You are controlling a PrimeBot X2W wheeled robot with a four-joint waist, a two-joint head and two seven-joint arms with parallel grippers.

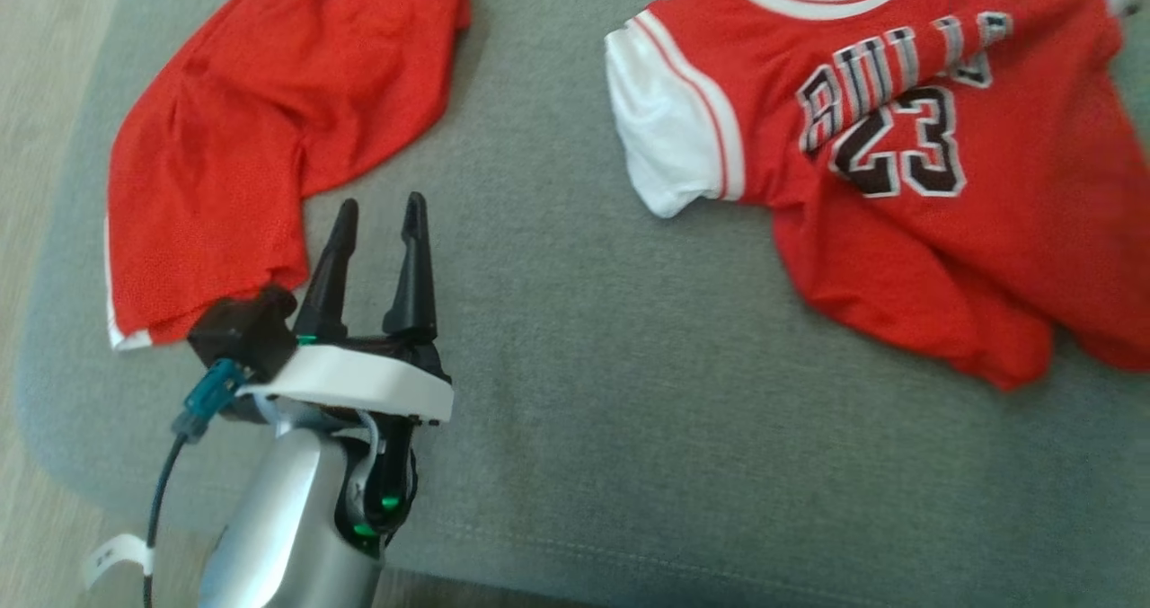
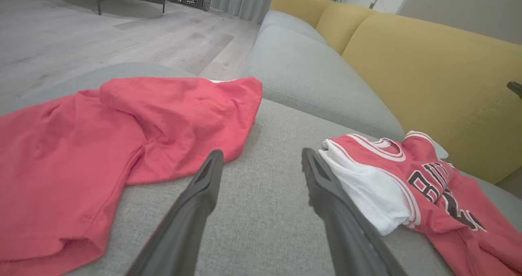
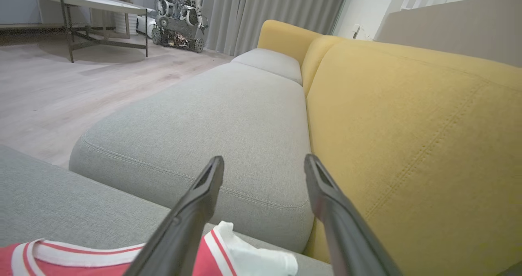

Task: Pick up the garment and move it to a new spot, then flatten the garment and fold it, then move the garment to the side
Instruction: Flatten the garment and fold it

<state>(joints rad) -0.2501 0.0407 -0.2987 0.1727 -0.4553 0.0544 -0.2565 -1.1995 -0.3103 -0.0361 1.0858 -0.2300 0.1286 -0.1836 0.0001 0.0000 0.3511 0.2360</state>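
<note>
My left pincer [image 1: 382,204] stands wide over the grey seat cushion [image 1: 584,365] of a sofa, nothing between its two dark fingers. Its tips point into the bare gap between two red garments. In the left wrist view, that pincer [image 2: 262,155] frames the open strip of cushion [image 2: 265,210].

My right pincer [image 3: 264,161] is also spread wide and empty. Below it, at the near edge of the right wrist view, is the white-trimmed collar and a white sleeve of the jersey [image 3: 81,268].

The jersey [image 1: 898,258], red with "BULLS 23" on the chest, lies rumpled on the cushion to my right, its white sleeve towards the middle. In the left wrist view the jersey [image 2: 432,194] lies near the yellow backrest [image 2: 428,84].

A plain red garment [image 1: 269,114] lies creased to my left, its hem just beside the left pincer's fingers. Beyond are a second grey cushion [image 3: 212,117] and a wooden floor [image 3: 49,88].
</note>
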